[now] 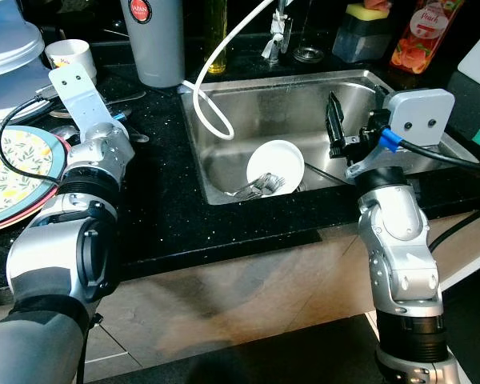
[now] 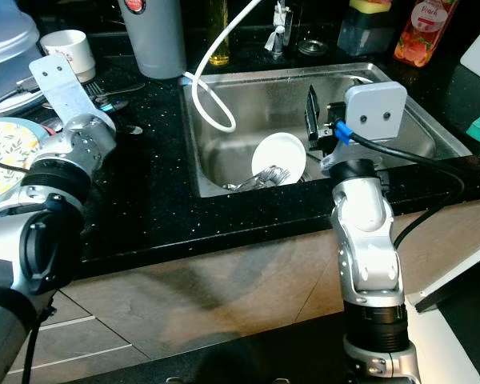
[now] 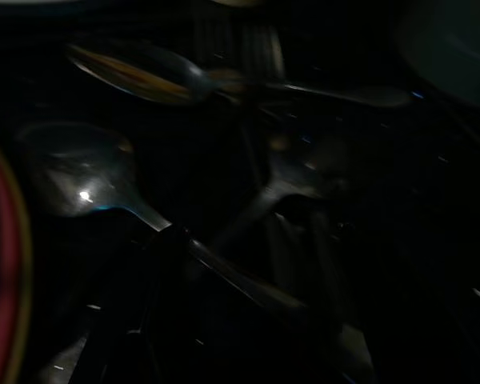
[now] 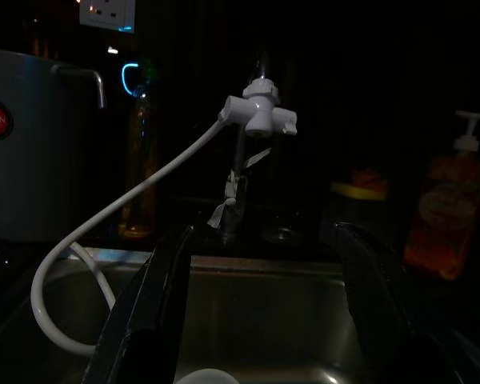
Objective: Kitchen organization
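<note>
My right claw (image 4: 260,320) hovers over the steel sink (image 1: 360,88), fingers spread wide and empty. A white bowl (image 1: 275,164) with cutlery (image 1: 256,186) lies in the sink. My left claw sits over spoons (image 3: 88,172) on the black bench (image 1: 164,208); its grip I cannot tell.

Domestic kitchen. Indicated by: a stainless-steel sink (image 1: 224,172) set into a speckled black stone countertop (image 1: 164,204); a white bowl (image 1: 276,164) with cutlery lying in the basin; an orange pump bottle of soap (image 1: 422,34); a floral-patterned plate (image 1: 16,164).
</note>
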Robot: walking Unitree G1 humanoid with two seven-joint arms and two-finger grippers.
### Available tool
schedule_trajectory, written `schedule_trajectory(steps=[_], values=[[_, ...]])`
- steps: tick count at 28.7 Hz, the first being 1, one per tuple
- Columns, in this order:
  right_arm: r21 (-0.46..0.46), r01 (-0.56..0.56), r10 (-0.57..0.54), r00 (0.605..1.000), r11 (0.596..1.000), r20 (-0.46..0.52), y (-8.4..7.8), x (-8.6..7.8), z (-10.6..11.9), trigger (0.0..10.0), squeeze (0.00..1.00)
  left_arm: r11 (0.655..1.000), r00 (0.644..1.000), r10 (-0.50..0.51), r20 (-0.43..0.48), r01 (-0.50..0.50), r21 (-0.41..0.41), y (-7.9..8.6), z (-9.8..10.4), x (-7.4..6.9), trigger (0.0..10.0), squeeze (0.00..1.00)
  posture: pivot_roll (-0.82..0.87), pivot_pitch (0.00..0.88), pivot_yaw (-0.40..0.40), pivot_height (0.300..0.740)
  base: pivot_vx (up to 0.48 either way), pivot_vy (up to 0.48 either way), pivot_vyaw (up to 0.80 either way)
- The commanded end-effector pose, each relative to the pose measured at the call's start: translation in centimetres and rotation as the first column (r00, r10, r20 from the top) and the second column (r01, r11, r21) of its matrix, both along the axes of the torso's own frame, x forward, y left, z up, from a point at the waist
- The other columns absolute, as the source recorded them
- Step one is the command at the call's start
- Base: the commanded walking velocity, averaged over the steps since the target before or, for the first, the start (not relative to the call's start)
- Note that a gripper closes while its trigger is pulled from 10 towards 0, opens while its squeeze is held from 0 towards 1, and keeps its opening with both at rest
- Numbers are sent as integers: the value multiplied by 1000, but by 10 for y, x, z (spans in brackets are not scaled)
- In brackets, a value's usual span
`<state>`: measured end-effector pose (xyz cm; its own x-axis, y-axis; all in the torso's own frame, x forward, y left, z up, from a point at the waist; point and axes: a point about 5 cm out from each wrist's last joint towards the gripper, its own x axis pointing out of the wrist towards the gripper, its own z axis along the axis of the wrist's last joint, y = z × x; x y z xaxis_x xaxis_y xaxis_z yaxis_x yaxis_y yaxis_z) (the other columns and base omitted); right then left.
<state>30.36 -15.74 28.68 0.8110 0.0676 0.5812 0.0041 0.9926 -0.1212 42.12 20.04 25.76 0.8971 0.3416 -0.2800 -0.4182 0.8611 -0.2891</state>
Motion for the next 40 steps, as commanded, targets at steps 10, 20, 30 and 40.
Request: schedule_trajectory(steps=[10, 20, 30, 40], values=[[4, 9, -9, 1000, 1000, 4, -2, -4, 0, 10000, 0, 910, 901, -405, -157, 381, -161, -43, -51, -7, 10000, 0, 43, 142, 20, 740, 0, 0, 0], [1, 2, -2, 1000, 1000, 6, -1, -3, 1, 10000, 0, 861, 828, -507, -241, 501, -90, -48, -63, -16, 10000, 0, 52, 134, 22, 740, 0, 0, 0], [-2, 8, -8, 1000, 1000, 5, -3, -3, 0, 10000, 0, 919, 907, -265, -328, 340, 197, -38, -71, -50, 10000, 0, 55, 133, 23, 740, 0, 0, 0], [-4, -6, 6, 1000, 1000, 12, -1, -1, 3, 10000, 0, 909, 977, -210, 27, 185, 373, -34, -11, -54, 10000, 0, 55, 132, 9, 740, 0, 0, 0]])
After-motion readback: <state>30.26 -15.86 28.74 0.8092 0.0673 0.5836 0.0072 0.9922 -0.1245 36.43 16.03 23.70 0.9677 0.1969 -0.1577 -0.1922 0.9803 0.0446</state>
